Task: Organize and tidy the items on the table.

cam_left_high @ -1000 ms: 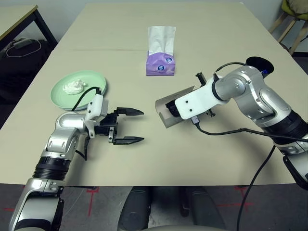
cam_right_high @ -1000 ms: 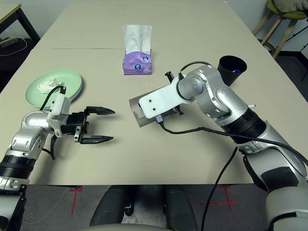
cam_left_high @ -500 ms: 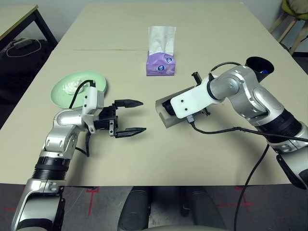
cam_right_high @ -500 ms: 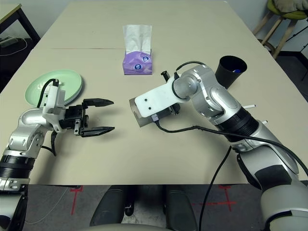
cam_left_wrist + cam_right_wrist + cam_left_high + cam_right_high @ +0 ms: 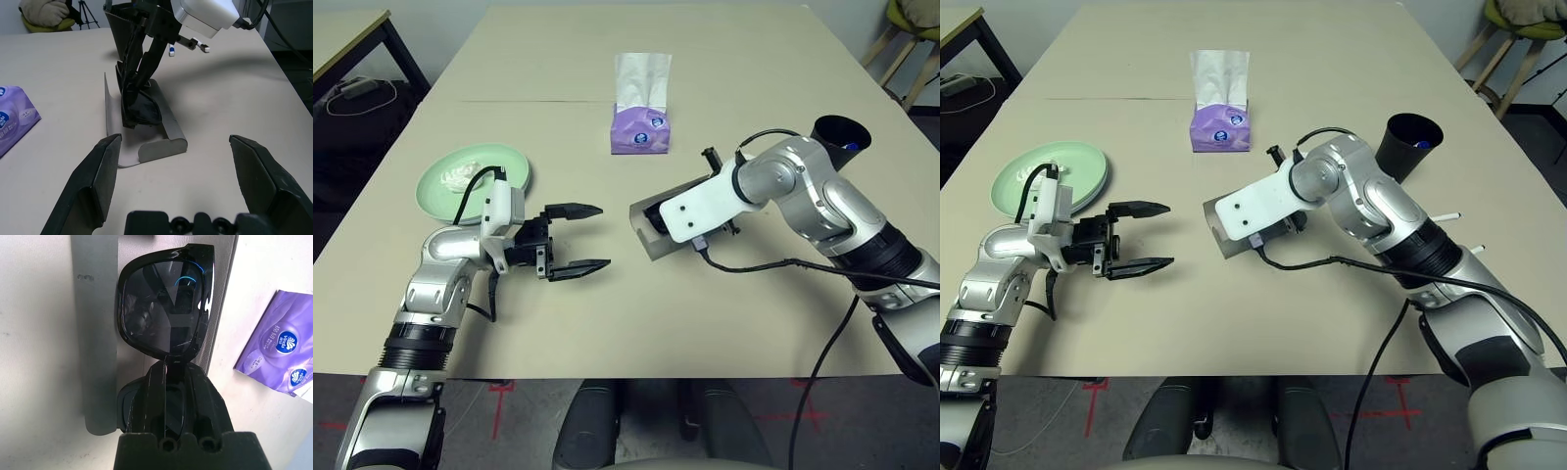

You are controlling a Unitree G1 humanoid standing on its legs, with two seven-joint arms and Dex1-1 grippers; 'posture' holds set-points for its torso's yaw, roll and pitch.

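My right gripper (image 5: pixel 166 368) is shut on the bridge of the black sunglasses (image 5: pixel 164 303), holding them inside the open grey glasses case (image 5: pixel 644 243) in the middle of the table (image 5: pixel 724 59). My left gripper (image 5: pixel 601 236) hovers open just left of the case with nothing between its fingers; the left wrist view shows the case (image 5: pixel 164 137) ahead of it. A pale green plate (image 5: pixel 504 160) at the left carries the white tissue wad (image 5: pixel 460 173). The black cup (image 5: pixel 839 137) stands at the far right, with the pen's blue cap (image 5: pixel 848 147) inside.
A purple tissue box (image 5: pixel 640 129) stands behind the case, near the table's seam. A dark-edged side table (image 5: pixel 352 39) is at the far left, and chair legs (image 5: pixel 901 49) show at the far right. A black cable trails from my right arm across the table.
My left gripper has moved a little farther from me, still open. My right arm has shifted slightly left with the sunglasses, staying at the case.
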